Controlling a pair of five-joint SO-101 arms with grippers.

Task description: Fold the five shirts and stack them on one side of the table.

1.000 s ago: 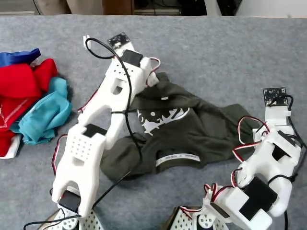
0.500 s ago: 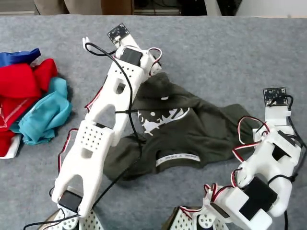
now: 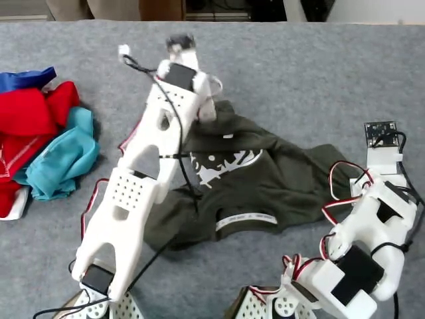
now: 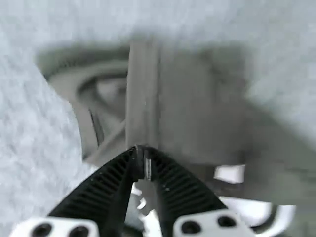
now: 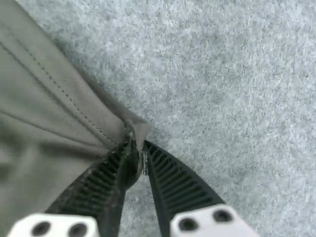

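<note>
The grey, carpet-covered table (image 3: 319, 66) carries an olive shirt (image 3: 265, 179) spread rumpled across its middle, a white print facing up and a pale printed strip toward the near edge. The left arm (image 3: 133, 193) stretches from the near edge, left of centre, over the shirt's left part to its far-left corner. The right arm (image 3: 368, 226) sits folded by the near right corner, at the shirt's right end. Against the left edge lies a loose heap well apart from the olive shirt: a red shirt (image 3: 30, 113) in the middle, a teal shirt (image 3: 63, 156) on the side toward the table's centre, and a blue shirt (image 3: 23, 78) on the far side. The left gripper (image 4: 143, 160) has its jaws pressed together over the olive fabric, which shows blurred beyond the tips. The right gripper (image 5: 139, 160) is low over the table, its jaws closed on a corner of the shirt's stitched hem, with bare grey table just beside it.
</note>
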